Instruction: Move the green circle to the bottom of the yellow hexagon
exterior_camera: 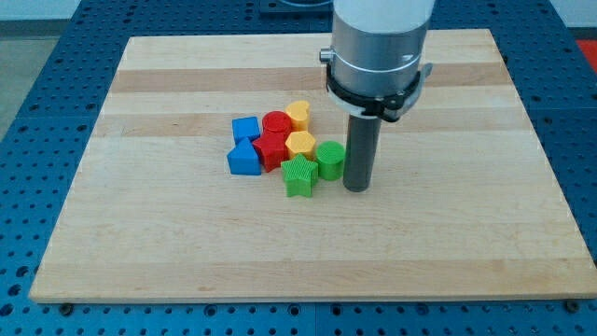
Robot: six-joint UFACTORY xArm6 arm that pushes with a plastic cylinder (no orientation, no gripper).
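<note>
The green circle [330, 159] stands at the right end of a tight cluster of blocks, touching the lower right side of the yellow hexagon [299, 144]. My tip [356, 186] rests on the board just to the right of the green circle, close against it. A green star [299, 175] lies below the yellow hexagon, to the left of the green circle.
The cluster also holds a yellow heart [298, 115], a red circle [275, 122], a red star-like block [271, 147], a blue cube [245, 129] and a blue triangle-like block [243, 159]. The wooden board [466, 233] lies on a blue perforated table [578, 140].
</note>
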